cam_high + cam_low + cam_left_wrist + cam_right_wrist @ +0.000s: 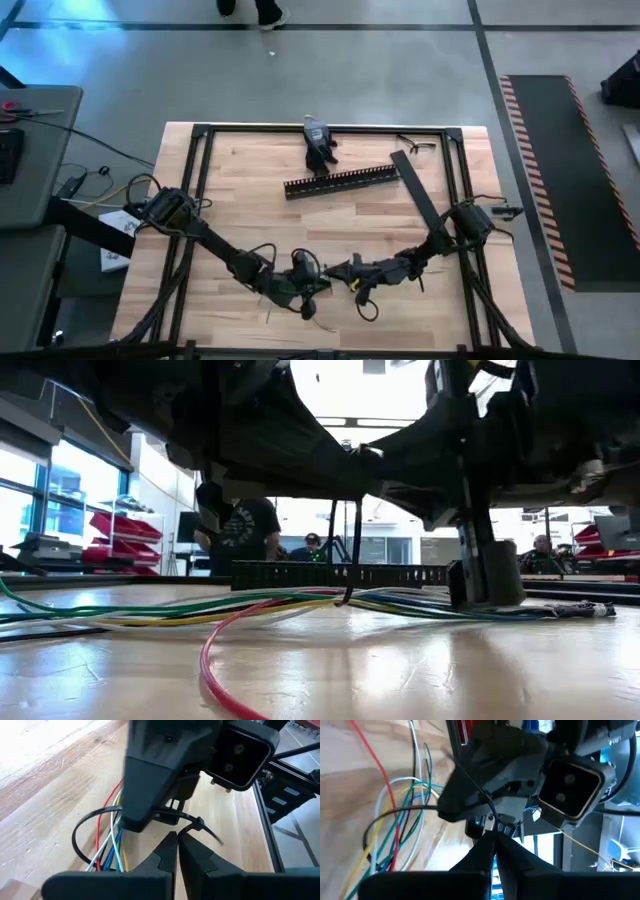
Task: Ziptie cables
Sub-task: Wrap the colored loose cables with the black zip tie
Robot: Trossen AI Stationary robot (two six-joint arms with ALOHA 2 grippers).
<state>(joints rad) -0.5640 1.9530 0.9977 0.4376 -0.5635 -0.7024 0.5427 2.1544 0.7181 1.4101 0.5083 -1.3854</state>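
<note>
Cables (111,851) lay at table's (250,180) near edge, ringed by black zip tie (100,817). Left gripper (177,840) clenched beside tie's head; right gripper (492,836) clenched on tie's tail, presumably for cinching.

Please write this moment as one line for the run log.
step: ziptie looped around cables | left gripper: shut on zip tie beside its head | right gripper: shut on zip tie | cables: on table, near front edge

A black comb-edged duct (342,182) lies at upper centre of the wooden table (250,215), a flat black lid strip (418,196) slanting right of it. A grey desk (30,160) fills the left edge.
</note>
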